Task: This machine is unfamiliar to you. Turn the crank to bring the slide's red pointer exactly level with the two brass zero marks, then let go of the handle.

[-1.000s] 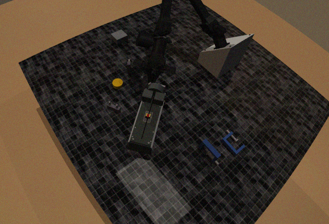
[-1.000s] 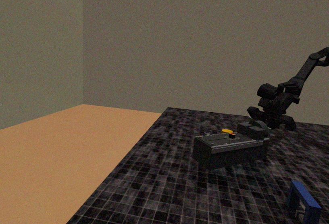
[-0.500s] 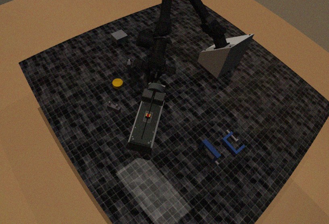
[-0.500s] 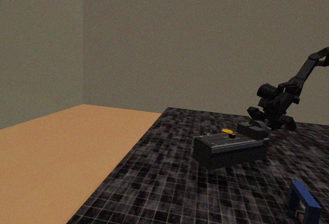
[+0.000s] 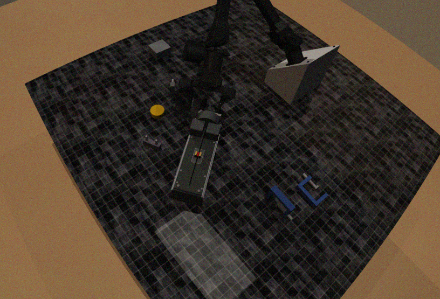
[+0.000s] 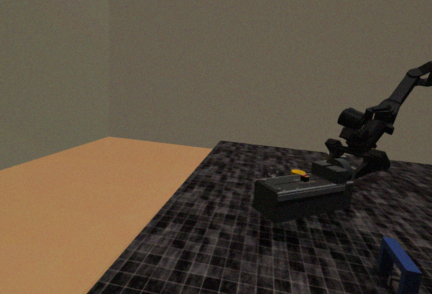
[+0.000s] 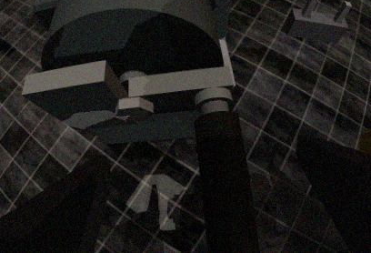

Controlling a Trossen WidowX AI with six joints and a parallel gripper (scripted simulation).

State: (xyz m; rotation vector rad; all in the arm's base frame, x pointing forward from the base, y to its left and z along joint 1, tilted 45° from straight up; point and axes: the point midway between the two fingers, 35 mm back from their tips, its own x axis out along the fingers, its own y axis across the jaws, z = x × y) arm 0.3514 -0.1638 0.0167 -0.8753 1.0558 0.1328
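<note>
The dark machine [image 5: 184,178] [image 6: 307,202] stands on the checked mat. Its red pointer [image 5: 198,154] [image 6: 304,176] sits between the two brass marks and looks about level with them; a tiny offset cannot be ruled out. In the wrist view the pale crank arm [image 7: 182,80] lies nearly level across the round housing, with a pale block [image 7: 65,80] at its left. The dark handle [image 7: 225,175] points toward the camera from the crank's right end. My gripper [image 7: 202,156] [image 5: 206,103] is open, its fingers spread wide on both sides of the handle, not touching it.
A yellow disc [image 5: 157,110] [image 6: 298,171] and a two-pegged block [image 5: 152,141] [image 7: 318,26] lie left of the machine. Blue brackets [image 5: 283,199] [image 5: 307,193] stand to the right, a white wedge [image 5: 284,82] behind them. A pale see-through patch [image 5: 206,253] lies in front.
</note>
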